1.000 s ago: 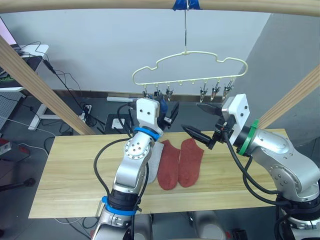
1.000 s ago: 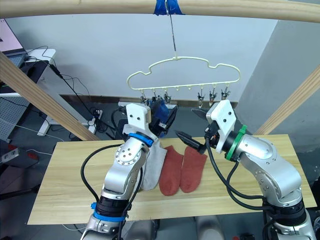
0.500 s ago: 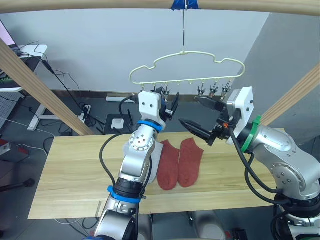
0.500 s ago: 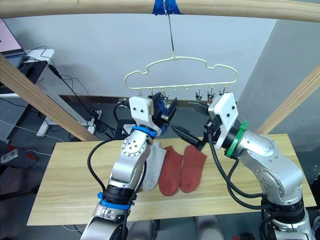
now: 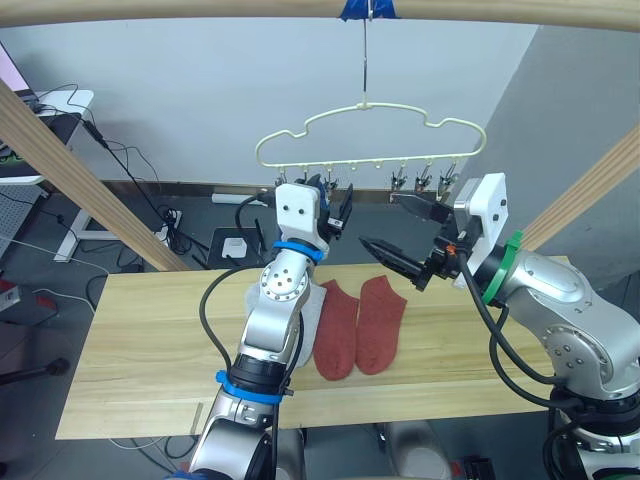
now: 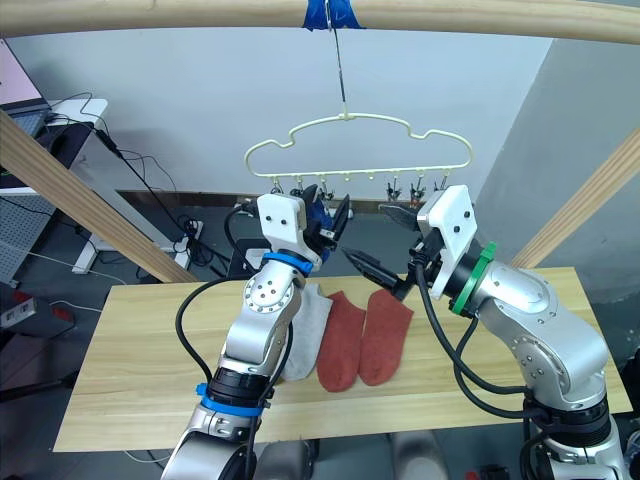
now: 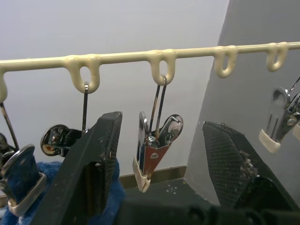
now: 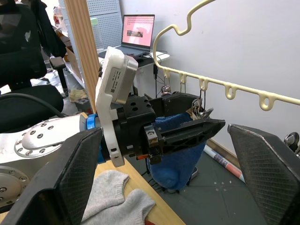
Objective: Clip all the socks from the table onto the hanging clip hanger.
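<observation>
The pale yellow clip hanger hangs from the top pole above the table. My left gripper is raised to its row of clips and stands open, with one metal clip between its fingers. A blue sock hangs just beside one finger, under a neighbouring clip that seems to pinch its top edge. My right gripper is open and empty, a little to the right at about the same height. On the table lie two light grey socks and two rust red socks.
Round wooden frame poles run across the top and slant down at the left and right. Cables and a power strip lie on the floor behind the table. A laptop stands on a desk far left.
My left gripper has moved a little at the same height, close to the clips. The hanger has swung slightly to the left. The right gripper has lifted a little.
</observation>
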You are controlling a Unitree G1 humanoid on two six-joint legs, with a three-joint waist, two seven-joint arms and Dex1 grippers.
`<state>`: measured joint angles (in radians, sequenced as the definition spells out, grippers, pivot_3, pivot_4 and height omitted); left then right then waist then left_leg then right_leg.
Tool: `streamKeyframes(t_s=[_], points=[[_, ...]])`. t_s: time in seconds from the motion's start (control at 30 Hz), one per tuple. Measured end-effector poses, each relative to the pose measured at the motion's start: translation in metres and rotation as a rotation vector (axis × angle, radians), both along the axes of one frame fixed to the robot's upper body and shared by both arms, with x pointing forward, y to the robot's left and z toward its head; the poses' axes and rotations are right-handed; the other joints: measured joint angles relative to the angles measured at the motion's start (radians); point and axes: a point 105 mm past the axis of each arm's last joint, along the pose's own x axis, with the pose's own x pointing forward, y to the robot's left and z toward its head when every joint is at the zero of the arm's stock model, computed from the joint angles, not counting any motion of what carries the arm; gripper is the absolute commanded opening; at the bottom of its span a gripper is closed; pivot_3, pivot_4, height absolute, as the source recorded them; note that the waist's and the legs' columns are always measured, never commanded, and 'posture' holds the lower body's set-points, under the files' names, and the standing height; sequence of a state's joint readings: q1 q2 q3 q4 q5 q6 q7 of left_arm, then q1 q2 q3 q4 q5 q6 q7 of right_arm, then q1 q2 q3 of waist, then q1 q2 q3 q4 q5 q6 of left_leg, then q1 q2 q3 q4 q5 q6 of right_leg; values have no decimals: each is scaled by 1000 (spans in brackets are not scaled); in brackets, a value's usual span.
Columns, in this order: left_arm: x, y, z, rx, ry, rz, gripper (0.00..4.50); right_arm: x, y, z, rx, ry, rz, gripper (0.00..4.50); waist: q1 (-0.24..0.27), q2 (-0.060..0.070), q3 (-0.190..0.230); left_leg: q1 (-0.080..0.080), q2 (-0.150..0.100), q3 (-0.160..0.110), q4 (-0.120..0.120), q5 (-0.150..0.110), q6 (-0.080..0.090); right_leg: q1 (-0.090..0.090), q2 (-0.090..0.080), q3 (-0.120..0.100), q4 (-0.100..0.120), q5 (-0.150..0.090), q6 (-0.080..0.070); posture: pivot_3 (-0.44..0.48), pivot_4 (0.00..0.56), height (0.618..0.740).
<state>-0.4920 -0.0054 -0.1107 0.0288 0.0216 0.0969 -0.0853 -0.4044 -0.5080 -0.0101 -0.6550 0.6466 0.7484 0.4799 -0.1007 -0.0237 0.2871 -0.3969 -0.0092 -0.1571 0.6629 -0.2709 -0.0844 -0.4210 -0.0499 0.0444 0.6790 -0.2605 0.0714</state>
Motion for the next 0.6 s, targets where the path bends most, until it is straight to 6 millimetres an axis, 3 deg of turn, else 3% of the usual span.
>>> streamKeyframes(t_s=[0.2,0.3,0.5,0.6], points=[[4,0,2,-13,1,23,3020,0,0,0,0,-1,0,4500,-1,0,0,0,0,0,0,0,0,0,0,0,0,0,0,-215,253,740],[4,0,2,-13,3,23,2514,0,0,0,0,-1,0,4500,-3,0,0,0,0,0,0,0,0,0,0,0,0,0,0,-216,254,740],[4,0,2,-14,2,22,755,0,0,0,-1,-1,-1,4500,-8,0,0,0,0,0,0,0,0,0,0,0,0,0,0,-215,256,740],[4,-1,3,-14,0,21,291,0,0,0,-1,-1,-1,4500,-10,0,0,0,0,0,0,0,0,0,0,0,0,0,0,-213,257,740]])
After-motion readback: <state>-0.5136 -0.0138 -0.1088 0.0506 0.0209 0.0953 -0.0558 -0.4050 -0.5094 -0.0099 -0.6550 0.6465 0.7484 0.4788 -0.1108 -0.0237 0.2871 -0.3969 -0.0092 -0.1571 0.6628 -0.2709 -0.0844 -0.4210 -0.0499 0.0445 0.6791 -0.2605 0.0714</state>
